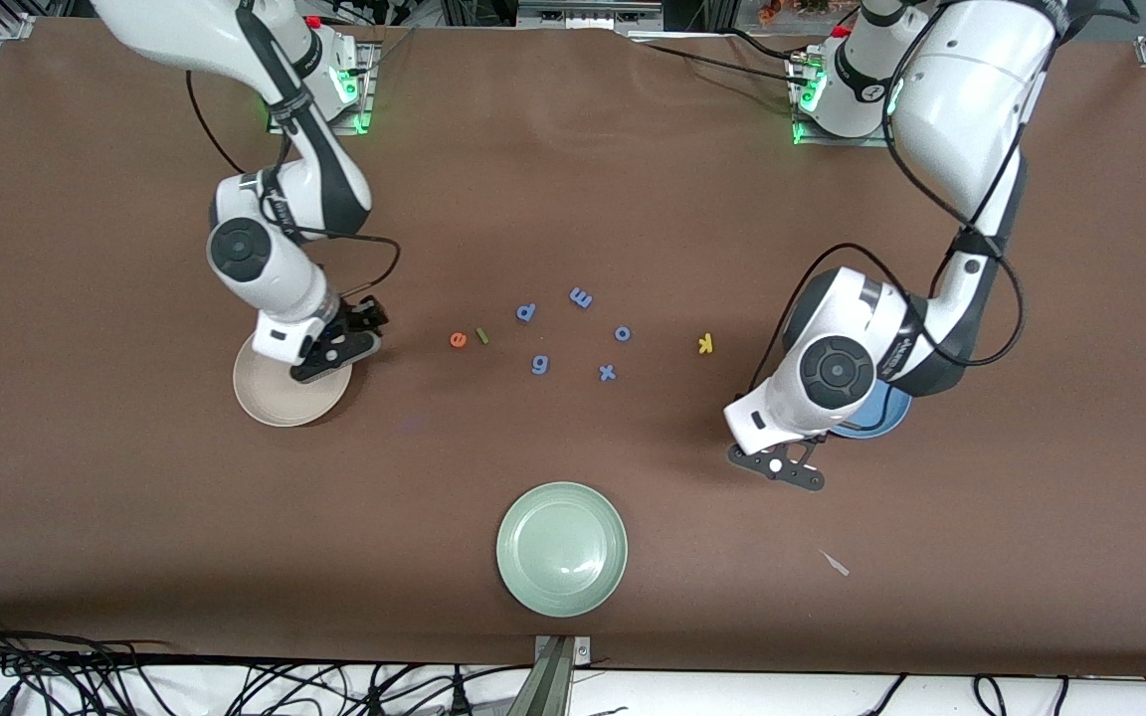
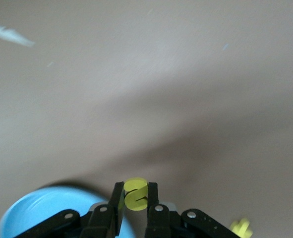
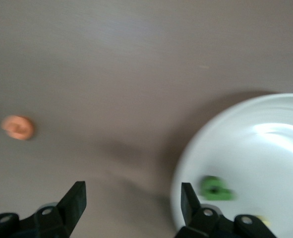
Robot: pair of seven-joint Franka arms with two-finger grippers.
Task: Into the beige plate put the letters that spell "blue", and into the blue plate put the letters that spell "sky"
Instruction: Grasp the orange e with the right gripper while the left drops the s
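Observation:
My left gripper (image 1: 782,465) is shut on the yellow s (image 2: 135,194), over bare table just beside the rim of the blue plate (image 1: 881,416), which the left arm mostly hides. In the left wrist view the blue plate (image 2: 42,210) shows beside the fingers. The yellow k (image 1: 704,344) lies on the table. My right gripper (image 1: 339,348) stands open and empty (image 3: 132,191) over the edge of the beige plate (image 1: 275,398). In the right wrist view the green b (image 3: 215,189) lies in the beige plate (image 3: 265,148). The orange e (image 1: 458,339) and green l (image 1: 481,335) lie side by side mid-table.
Several all-blue letters lie mid-table, among them a p (image 1: 525,312), an m (image 1: 581,296) and an x (image 1: 608,373). A pale green plate (image 1: 561,549) sits near the front edge. A small white scrap (image 1: 837,564) lies toward the left arm's end.

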